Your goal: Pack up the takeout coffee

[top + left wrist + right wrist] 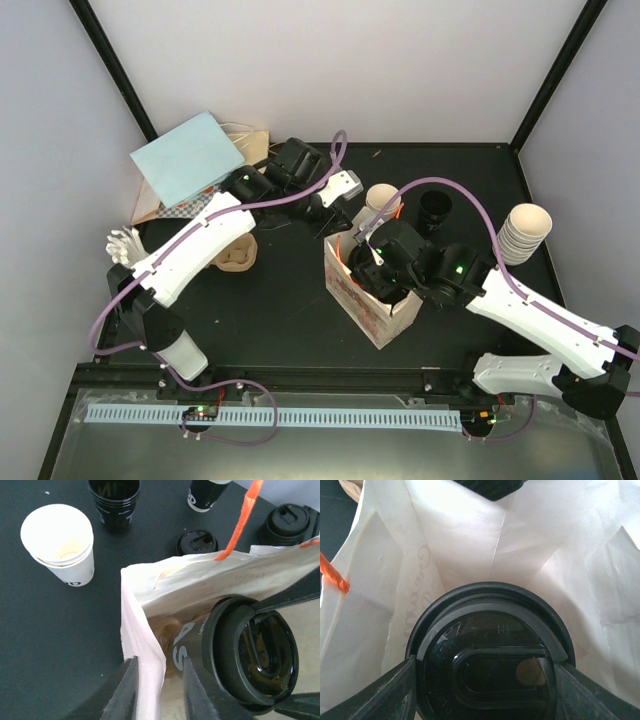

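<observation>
Right gripper (pixel 485 680) is seen clamped across the lidded cup (pixel 490 630), held tilted directly beneath it inside the paper bag (pixel 470 540). The bag wall is straddled by the left gripper (pixel 157 690), pinch unconfirmed.

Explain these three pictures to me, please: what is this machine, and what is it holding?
It is two robot arms bolted to a black table. One picture looks down from above; the other two come from cameras on each wrist. The right end effector grips a lidded coffee cup inside a paper bag. The left end effector straddles the bag's rim, fingers not yet closed on it. Spare cups and loose lids sit nearby.
</observation>
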